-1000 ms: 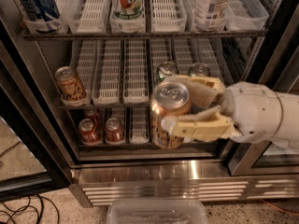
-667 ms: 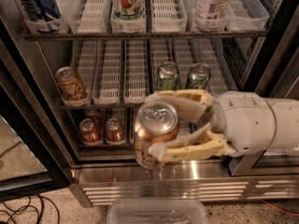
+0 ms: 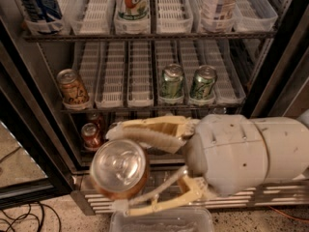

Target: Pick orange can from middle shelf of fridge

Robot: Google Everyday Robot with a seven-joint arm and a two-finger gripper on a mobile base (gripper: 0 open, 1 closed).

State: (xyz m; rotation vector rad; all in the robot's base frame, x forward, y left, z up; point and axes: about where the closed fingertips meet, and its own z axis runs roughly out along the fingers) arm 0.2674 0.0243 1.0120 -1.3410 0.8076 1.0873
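My gripper (image 3: 115, 170) is shut on the orange can (image 3: 120, 191), one cream finger above it and one below. The can's silver top faces the camera, and it hangs in front of the fridge's base grille (image 3: 275, 197), below the middle shelf (image 3: 145, 109) and outside it. The white wrist fills the lower right. On the middle shelf's far left lane stands another orange-brown can (image 3: 72, 87).
Two green-and-silver cans (image 3: 172, 82) (image 3: 203, 83) stand on the middle shelf's right lanes. Red cans (image 3: 91, 135) sit on the lower rack at left. The top rack holds bottles. A clear plastic bin (image 3: 161, 220) lies below the gripper. Cables lie on the floor at bottom left.
The gripper has drawn the can out of the shelf, down and to the left toward the camera. The two green cans behind it now show fully.
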